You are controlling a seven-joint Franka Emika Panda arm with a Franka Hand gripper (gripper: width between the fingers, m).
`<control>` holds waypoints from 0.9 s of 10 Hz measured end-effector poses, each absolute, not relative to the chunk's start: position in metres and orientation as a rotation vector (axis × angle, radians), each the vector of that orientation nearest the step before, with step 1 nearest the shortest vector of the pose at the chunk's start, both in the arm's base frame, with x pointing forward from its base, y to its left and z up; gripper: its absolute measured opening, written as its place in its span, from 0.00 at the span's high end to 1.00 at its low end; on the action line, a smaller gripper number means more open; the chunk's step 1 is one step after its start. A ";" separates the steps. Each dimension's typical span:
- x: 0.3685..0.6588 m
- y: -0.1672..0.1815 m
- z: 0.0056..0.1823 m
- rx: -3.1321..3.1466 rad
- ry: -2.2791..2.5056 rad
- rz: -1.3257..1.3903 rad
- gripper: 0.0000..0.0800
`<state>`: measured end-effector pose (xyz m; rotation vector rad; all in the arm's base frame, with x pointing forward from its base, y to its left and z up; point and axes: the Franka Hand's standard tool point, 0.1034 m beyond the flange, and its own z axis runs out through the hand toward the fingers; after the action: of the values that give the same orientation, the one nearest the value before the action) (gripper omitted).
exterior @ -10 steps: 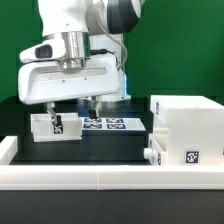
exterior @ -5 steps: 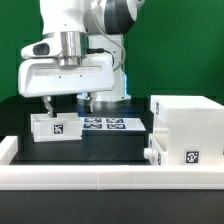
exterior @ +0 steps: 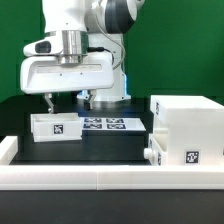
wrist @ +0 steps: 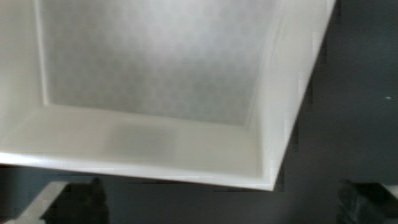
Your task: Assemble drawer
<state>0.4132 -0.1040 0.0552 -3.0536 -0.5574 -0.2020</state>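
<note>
In the exterior view, my pincer (exterior: 66, 100) hangs with its jaws spread wide and grips nothing. It is just above the small white open-topped drawer box (exterior: 56, 127), which sits on the black worktop (exterior: 110, 145) at the exterior view's left. The marker board (exterior: 106, 124) lies just beside that box, toward the right. The large white cabinet shell (exterior: 186, 128) stands at the exterior view's right, apart from the box.

In the wrist view, the box's hollow white inside (wrist: 169, 85) fills most of the picture. My dark fingertips (wrist: 64, 198) show wide apart beyond one wall.
</note>
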 end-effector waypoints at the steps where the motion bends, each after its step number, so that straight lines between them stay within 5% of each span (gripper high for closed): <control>1: 0.410 -0.103 0.049 -3.058 -0.552 -0.213 0.19; 6: 0.366 -0.098 0.010 -3.075 -0.523 -0.209 0.19; 9: 0.361 -0.097 0.004 -3.072 -0.514 -0.201 0.19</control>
<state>0.3613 -0.0968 0.0038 -3.0718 -0.5141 -0.2010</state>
